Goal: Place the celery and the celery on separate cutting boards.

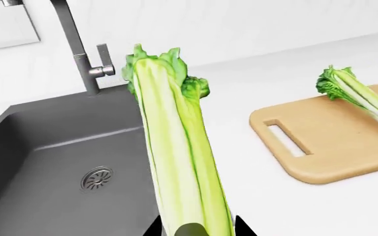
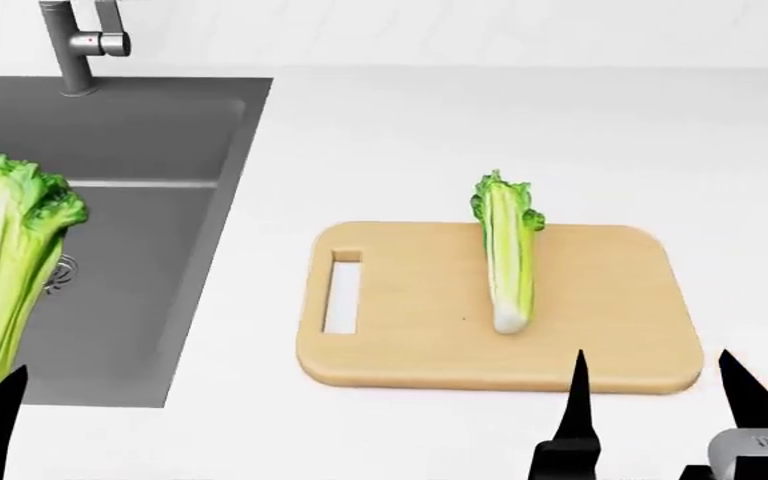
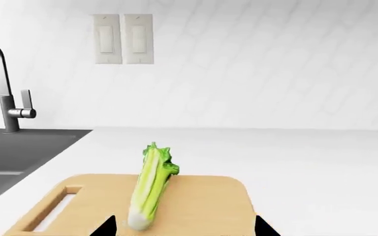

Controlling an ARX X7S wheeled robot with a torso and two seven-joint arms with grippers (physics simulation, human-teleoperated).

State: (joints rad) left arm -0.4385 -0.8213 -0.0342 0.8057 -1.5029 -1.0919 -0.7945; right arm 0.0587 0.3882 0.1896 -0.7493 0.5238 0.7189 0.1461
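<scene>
One celery (image 2: 508,262) lies on the tan cutting board with a slot handle (image 2: 398,345), whitish base toward me; it also shows in the right wrist view (image 3: 151,188) and the left wrist view (image 1: 363,98). My right gripper (image 2: 658,395) is open and empty, just in front of that board's near edge. My left gripper (image 1: 196,231) is shut on the base of the second celery (image 1: 179,157), holding it above the sink. The paler grooved board is out of view.
A dark grey sink (image 2: 157,150) with a drain (image 1: 97,178) and a metal faucet (image 2: 80,45) fills the left. White counter (image 2: 491,130) surrounds the board. Wall switches (image 3: 123,38) sit on the backsplash.
</scene>
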